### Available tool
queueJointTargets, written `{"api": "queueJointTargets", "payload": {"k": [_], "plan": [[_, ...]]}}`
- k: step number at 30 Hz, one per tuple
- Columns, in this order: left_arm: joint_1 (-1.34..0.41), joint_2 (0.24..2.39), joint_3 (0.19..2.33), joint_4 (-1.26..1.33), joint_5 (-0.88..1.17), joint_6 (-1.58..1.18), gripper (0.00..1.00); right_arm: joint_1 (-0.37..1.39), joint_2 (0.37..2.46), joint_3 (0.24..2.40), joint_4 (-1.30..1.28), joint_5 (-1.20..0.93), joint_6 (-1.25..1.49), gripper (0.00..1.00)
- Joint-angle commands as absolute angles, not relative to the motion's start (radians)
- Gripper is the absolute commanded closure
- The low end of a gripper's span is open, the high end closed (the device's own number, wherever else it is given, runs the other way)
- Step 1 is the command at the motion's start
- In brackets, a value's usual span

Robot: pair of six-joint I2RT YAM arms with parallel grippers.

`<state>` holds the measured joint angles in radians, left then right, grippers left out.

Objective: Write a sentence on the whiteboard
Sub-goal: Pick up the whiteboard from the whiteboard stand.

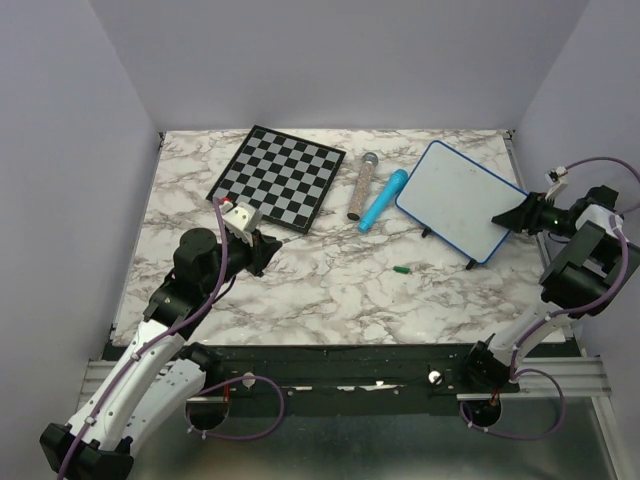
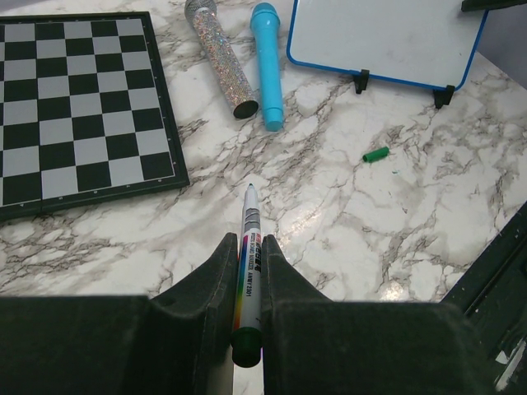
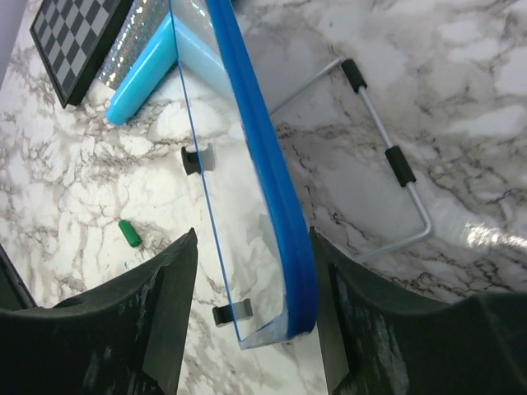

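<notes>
Left gripper (image 2: 249, 247): shut tight on a marker (image 2: 250, 222). The marker is pinched between the two fingers, with its white tip pointing out ahead and its green end near the camera.
Left arm: raised over the near left part of the table (image 1: 330, 290). The gripper is held just in front of the near corner of the chessboard (image 1: 278, 177).
Right gripper (image 3: 251, 247): held wide, with one finger on each side of the blue rim of the whiteboard (image 3: 263, 148). A small gap is seen on both sides, so the board is not squeezed.
Right arm: lifted up at the right edge of the table and folded back. The gripper is pointed left at the board's right corner.
Whiteboard place: found at the far right of the table, propped up at a tilt, well apart from the marker.
Only from the top: both arms are seen together, and a glitter microphone (image 1: 360, 187) and a blue microphone (image 1: 384, 199) are seen lying between the chessboard and the whiteboard.
Only from the left wrist: a rainbow stripe is seen on the marker's label.
Only from the right wrist: a wire stand (image 3: 387, 156) with black sleeves is seen behind the board.
Green cap (image 1: 402, 269): seen lying alone on the table, in front of the board.
</notes>
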<state>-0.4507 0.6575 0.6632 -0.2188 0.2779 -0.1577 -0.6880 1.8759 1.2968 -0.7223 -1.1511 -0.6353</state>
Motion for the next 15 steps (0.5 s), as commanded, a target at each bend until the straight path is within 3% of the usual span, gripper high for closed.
{"api": "queueJointTargets", "payload": {"k": [1,8,15], "plan": [[-0.443,0.660,0.655,-0.198,0.295,-0.155,1.00,-0.713,1.812,1.348,-0.620,-1.239,-0.551,0.36],[-0.443,0.663,0.655,-0.199,0.295,-0.155,1.00,-0.710,1.778,1.341,-0.600,-1.301,-0.526,0.38],[-0.443,0.664,0.657,-0.196,0.301,-0.155,1.00,-0.699,1.773,1.328,-0.715,-1.328,-0.632,0.51]]}}
